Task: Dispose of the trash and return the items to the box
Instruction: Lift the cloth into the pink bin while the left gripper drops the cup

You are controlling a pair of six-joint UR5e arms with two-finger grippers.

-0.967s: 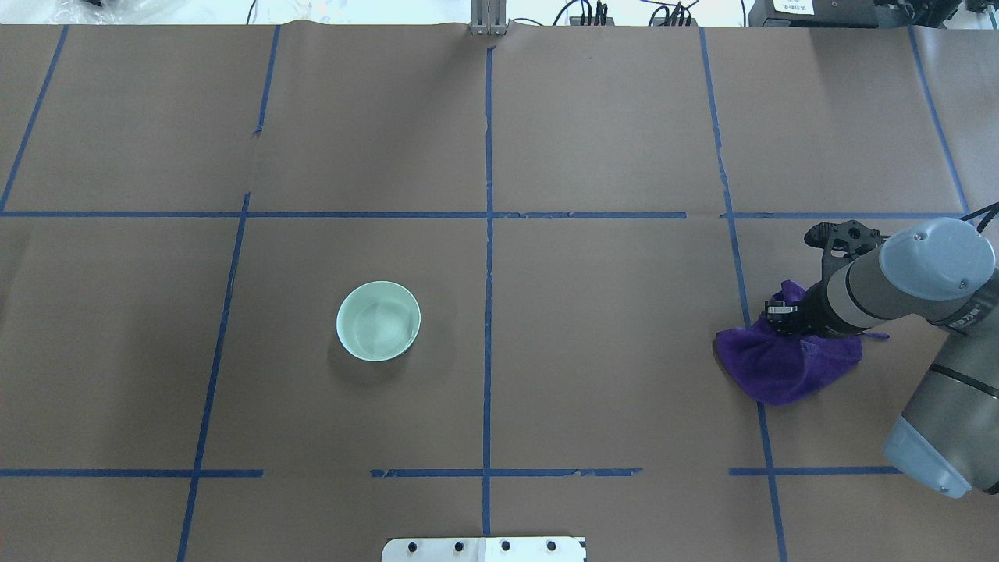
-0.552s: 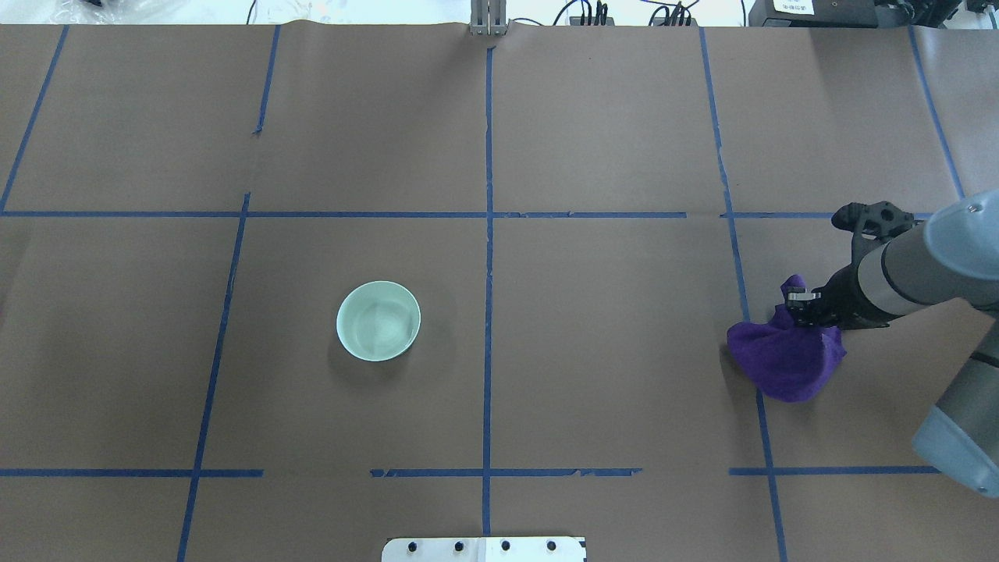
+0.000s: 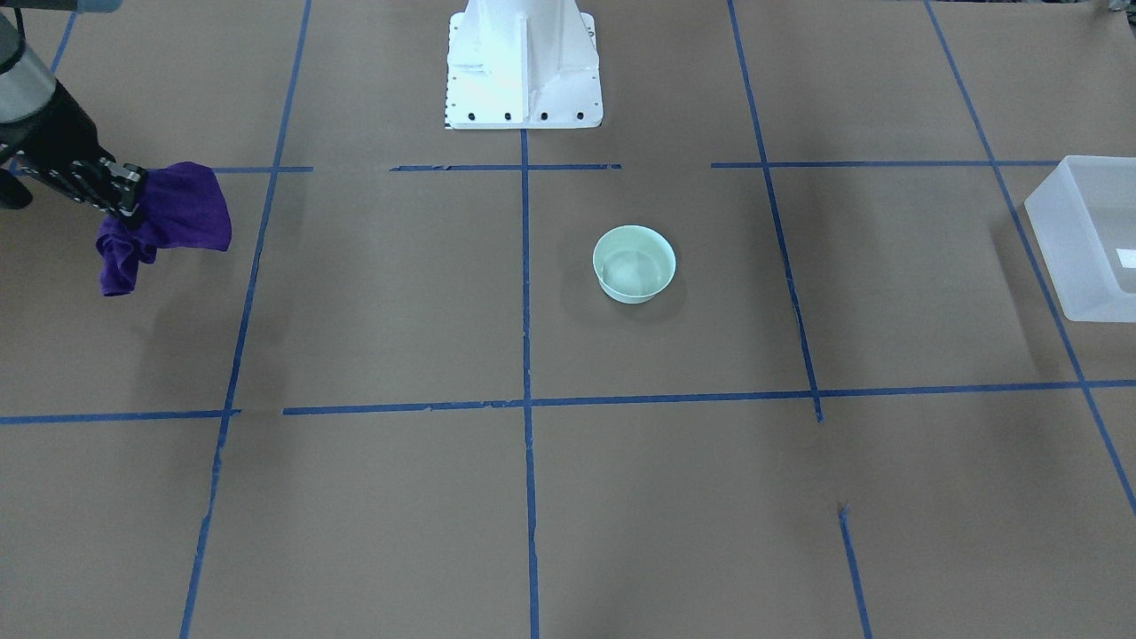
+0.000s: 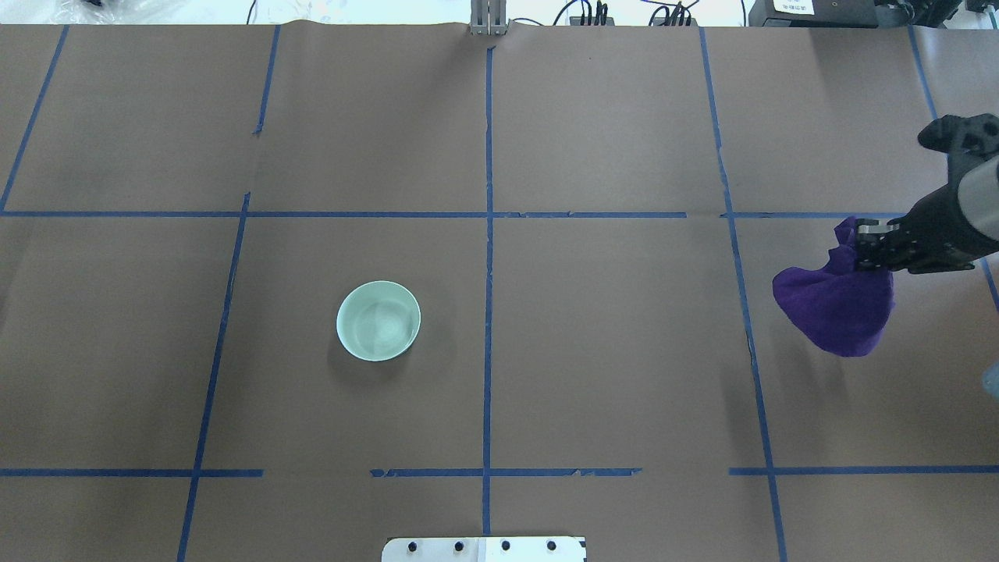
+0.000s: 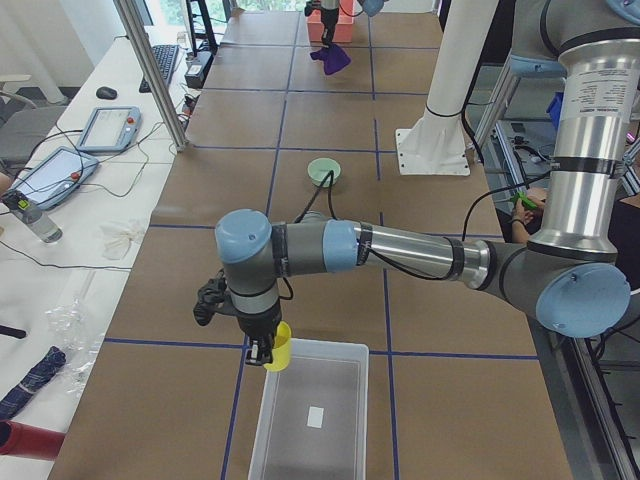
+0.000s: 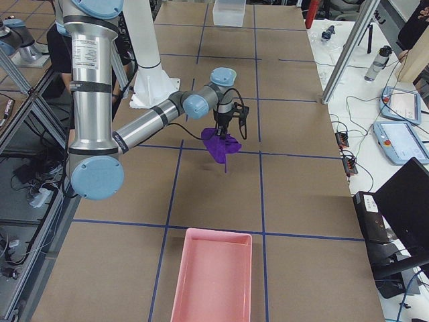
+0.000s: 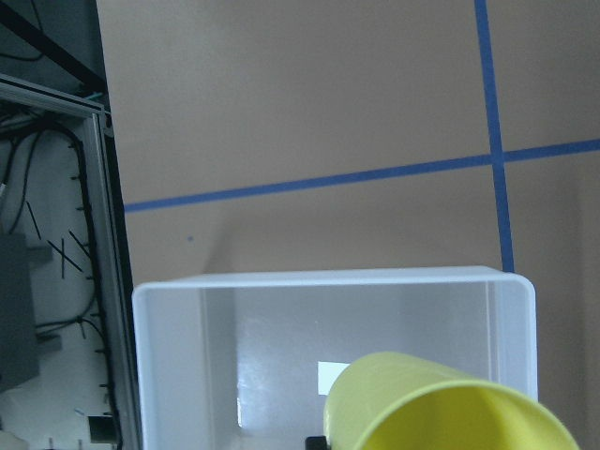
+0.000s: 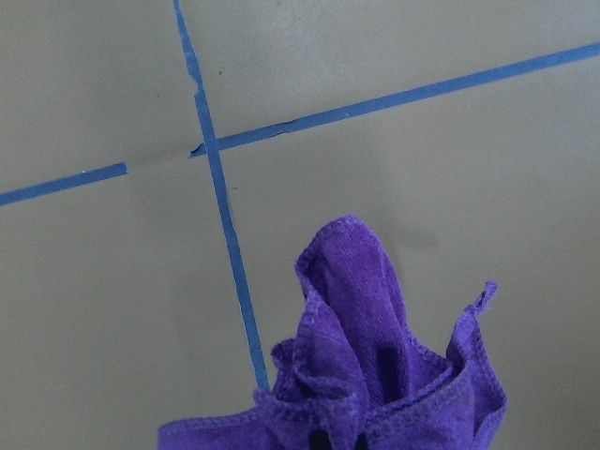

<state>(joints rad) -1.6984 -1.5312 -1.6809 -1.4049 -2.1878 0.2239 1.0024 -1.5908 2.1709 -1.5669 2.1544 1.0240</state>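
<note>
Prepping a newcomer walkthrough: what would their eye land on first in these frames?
The crumpled purple fabric cloth stands out most, pinched in the right hand and hanging clear of the table on the robot's right. Next comes the small tapered yellow plastic cup at the left hand, over one end of the large translucent frosted-white plastic bin. A round pale green bowl sits alone mid-table.

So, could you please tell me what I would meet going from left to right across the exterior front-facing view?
purple cloth → white robot base → pale green bowl → translucent bin
</note>
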